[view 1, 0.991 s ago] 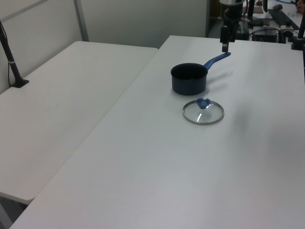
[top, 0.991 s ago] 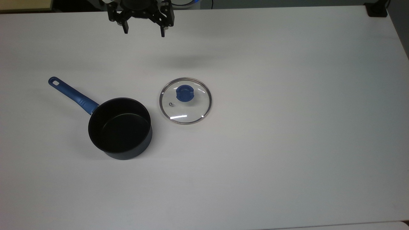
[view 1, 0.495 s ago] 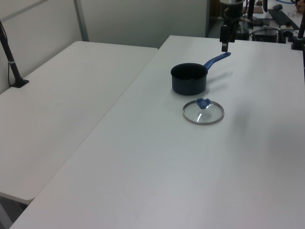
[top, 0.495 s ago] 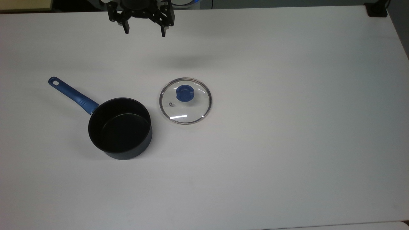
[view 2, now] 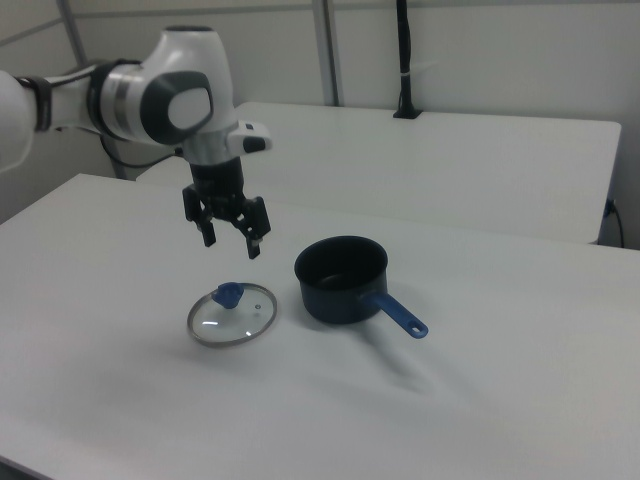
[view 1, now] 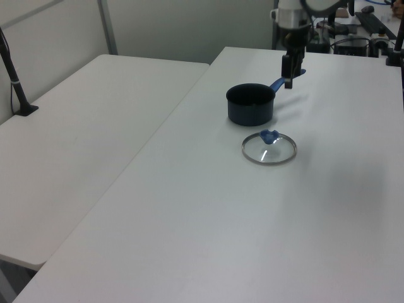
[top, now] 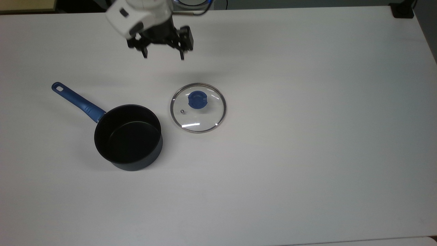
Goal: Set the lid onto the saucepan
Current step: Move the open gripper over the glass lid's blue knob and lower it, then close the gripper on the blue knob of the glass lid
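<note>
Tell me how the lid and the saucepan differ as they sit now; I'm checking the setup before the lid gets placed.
The lid is a flat clear glass disc with a metal rim; the saucepan is a deep, dark, opaque pot. The lid has a short blue knob at its centre, while the saucepan has a long blue handle sticking out sideways. Both rest apart on the white table, untouched.

Lid point(top: 198, 112) flat on table point(top: 307, 153), beside saucepan point(top: 128, 138), gripper point(top: 163, 55) jaws apart

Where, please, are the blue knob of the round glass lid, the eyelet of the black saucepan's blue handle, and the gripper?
Blue knob of the glass lid point(top: 197, 99): top view, knob's centre.
Eyelet of the saucepan's blue handle point(top: 60, 88): top view, handle's far end.
Gripper point(view 2: 231, 241): right view, midway between the open fingertips.
</note>
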Motion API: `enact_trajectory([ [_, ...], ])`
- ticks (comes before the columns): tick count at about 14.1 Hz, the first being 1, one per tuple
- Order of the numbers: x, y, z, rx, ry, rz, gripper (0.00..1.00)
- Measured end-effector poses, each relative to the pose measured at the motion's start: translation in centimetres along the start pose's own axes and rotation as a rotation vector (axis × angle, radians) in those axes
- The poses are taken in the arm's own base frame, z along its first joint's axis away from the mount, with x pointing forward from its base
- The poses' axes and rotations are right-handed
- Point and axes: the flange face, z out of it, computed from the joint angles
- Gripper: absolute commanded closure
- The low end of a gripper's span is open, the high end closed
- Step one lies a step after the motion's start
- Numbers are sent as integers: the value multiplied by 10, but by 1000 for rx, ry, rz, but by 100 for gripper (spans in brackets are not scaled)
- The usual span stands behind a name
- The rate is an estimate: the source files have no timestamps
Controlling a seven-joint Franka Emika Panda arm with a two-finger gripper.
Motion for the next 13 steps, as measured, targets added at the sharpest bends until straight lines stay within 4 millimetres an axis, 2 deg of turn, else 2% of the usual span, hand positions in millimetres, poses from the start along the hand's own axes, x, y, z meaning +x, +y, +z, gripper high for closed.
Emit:
enact_trajectory([
  [2, 14, -7, 23, 3, 4, -13, 0],
  [7, 38, -41, 84, 7, -17, -67, 0],
  [13, 48, -71, 118, 8, -10, -112, 0],
])
